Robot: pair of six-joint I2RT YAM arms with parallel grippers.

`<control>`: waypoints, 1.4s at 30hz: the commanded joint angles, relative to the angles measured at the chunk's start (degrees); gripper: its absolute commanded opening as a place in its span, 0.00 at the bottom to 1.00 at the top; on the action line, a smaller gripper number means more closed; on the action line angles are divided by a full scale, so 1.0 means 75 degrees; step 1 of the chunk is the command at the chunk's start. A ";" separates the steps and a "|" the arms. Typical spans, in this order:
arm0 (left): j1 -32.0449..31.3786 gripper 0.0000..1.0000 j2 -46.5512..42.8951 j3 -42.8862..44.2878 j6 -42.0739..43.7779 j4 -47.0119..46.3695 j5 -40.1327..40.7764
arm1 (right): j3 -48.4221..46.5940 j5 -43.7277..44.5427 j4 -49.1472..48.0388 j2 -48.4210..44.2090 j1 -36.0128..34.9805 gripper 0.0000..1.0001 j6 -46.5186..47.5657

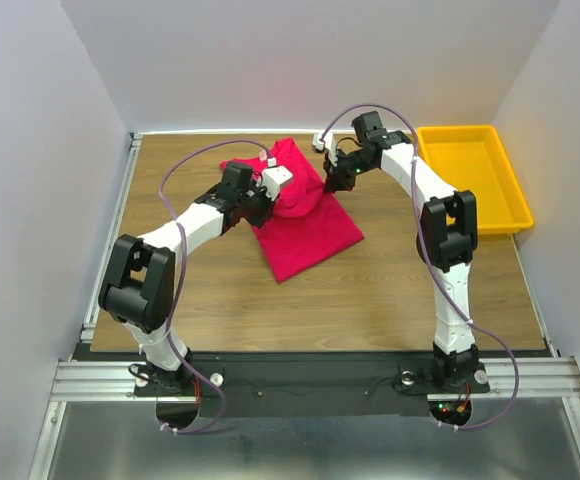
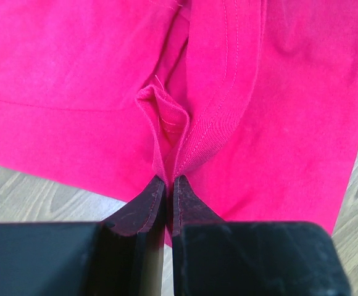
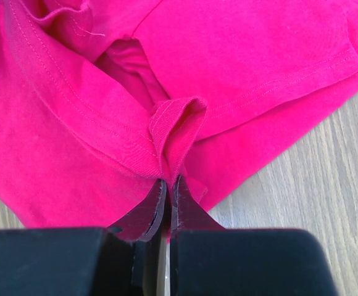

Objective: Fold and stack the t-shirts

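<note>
On the wooden table [image 1: 400, 290] the crimson-pink t-shirt [image 1: 310, 240] lies toward the far middle, its long axis running far-left to near-right and its far end bunched between the arms. The left gripper [image 2: 168, 180] and the right gripper [image 3: 168, 180] each pinch a ribbed edge fold, with the free cloth lying nearward

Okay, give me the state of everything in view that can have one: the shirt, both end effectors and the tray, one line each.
t-shirt: partly folded, near part flat on the table, far part bunched and pinched at two spots.
left end effector: shut on a bunched edge of the t-shirt.
right end effector: shut on a folded ribbed edge of the t-shirt.
yellow tray: upright at the table's far right, apart from the t-shirt.
</note>
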State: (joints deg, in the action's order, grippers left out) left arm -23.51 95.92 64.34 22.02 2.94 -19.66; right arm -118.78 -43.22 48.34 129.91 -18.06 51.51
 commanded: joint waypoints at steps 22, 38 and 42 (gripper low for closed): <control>0.0181 0.08 0.0429 0.0562 0.0017 -0.0087 0.0008 | -0.0521 0.0196 -0.0503 0.0421 -0.0076 0.08 -0.0399; 0.0345 0.82 -0.0201 0.0808 -0.1283 -0.1083 0.2196 | -0.0687 0.2504 -0.2799 0.0165 -0.0134 0.59 -0.4393; 0.0404 0.91 -0.0800 0.0809 -0.1506 -0.1282 0.2878 | -0.0371 0.2623 -0.2953 -0.0210 -0.0134 0.56 -0.4782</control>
State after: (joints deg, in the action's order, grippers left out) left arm -20.95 97.36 67.24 13.52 -1.54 -4.51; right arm -121.78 -26.63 31.55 133.84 -18.52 22.00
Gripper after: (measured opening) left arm 0.870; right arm 0.565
